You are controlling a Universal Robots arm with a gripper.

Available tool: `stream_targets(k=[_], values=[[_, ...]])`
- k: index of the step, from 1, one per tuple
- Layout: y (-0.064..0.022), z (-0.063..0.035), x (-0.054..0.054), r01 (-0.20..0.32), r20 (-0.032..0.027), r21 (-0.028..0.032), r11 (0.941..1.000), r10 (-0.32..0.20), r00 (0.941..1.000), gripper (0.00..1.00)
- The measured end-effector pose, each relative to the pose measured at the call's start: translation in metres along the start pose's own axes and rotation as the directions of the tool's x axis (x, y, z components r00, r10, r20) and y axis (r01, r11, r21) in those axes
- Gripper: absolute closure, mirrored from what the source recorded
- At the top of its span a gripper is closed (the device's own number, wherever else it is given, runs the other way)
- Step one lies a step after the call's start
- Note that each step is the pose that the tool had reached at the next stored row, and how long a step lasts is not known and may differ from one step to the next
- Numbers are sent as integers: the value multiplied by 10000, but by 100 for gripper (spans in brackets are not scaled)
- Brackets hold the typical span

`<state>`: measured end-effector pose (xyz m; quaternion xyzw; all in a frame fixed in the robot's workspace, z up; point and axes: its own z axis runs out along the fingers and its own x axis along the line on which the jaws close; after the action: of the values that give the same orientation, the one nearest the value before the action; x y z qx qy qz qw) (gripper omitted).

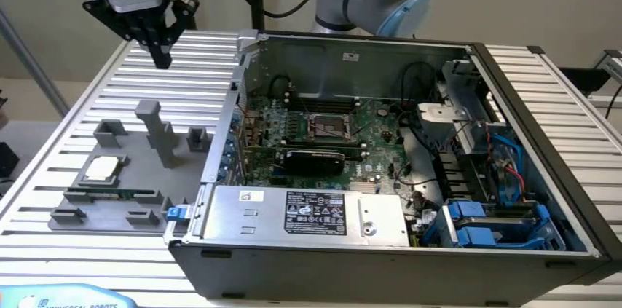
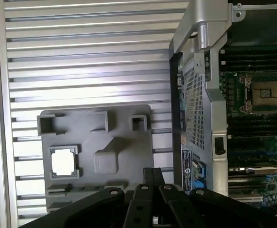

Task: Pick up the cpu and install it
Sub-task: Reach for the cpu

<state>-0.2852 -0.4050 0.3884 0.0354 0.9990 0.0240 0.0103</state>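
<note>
The cpu, a small flat silver-topped square, lies in a recess of the grey fixture plate on the slatted table, at the exterior view's left. My gripper hangs high above the table behind the fixture, well clear of the cpu, with its black fingers shut together and nothing between them. Inside the open computer case, the empty processor socket sits on the green motherboard.
The open computer case takes up the middle and the exterior view's right, with a power supply at its front and blue drive brackets. On the fixture stand a tall grey post and a green memory stick.
</note>
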Motion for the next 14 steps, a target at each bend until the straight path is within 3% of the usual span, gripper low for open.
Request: stream_targets(k=[14], values=[[-49,78,638,-1,0,0,10000,1,10000,89]])
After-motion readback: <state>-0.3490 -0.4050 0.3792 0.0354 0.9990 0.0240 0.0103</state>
